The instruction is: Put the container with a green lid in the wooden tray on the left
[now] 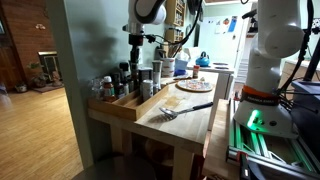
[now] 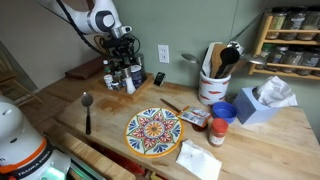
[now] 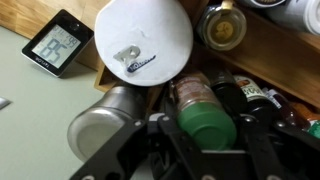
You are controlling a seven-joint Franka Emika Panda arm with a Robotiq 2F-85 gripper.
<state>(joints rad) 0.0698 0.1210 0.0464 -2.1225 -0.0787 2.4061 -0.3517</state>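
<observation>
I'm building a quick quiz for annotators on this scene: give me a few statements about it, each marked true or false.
1. In the wrist view, the green-lidded container sits between the fingers of the gripper. True.
2. The spoon lies on the colourful plate. False: it lies on the bare table, apart from the plate.
3. A small digital display stands outside the wooden tray. True.
4. The wooden tray is empty. False: it holds a row of bottles.
5. The white utensil crock lies on its side. False: it stands upright with utensils sticking out of it.
</observation>
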